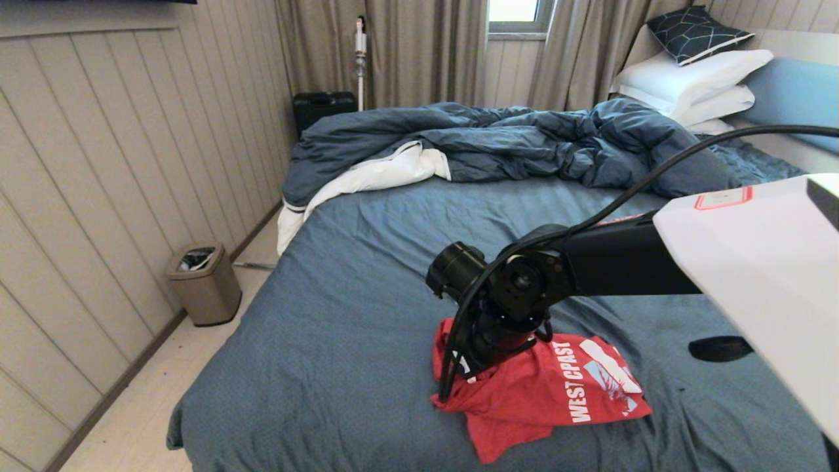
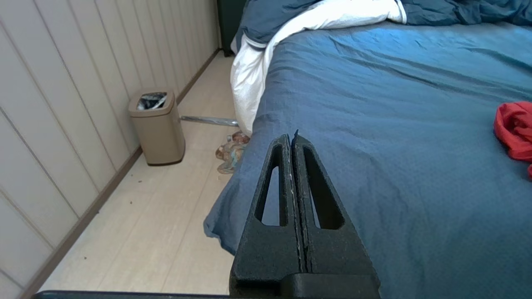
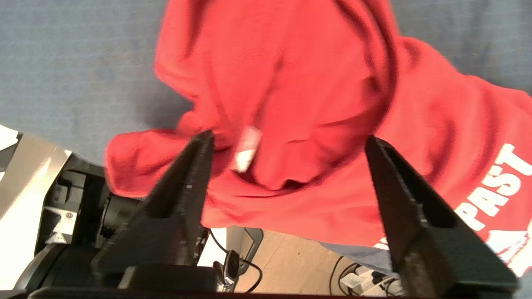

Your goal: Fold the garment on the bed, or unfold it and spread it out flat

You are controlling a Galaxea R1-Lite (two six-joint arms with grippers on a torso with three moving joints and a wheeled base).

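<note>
Garment [image 1: 544,387]: red T-shirt, rumpled heap near the foot edge of the bed [image 1: 367,262]. White "WEST CPAST" lettering readable in head view; right wrist view catches only "PAST" plus a small white tag. Right gripper [image 3: 289,141] hangs just above the shirt, jaws spread, nothing between them. Left gripper [image 2: 292,139] clenched and empty off the bed's corner; only its view shows something crumpled on the floor [image 2: 230,151] near the bin [image 2: 158,128].
</note>
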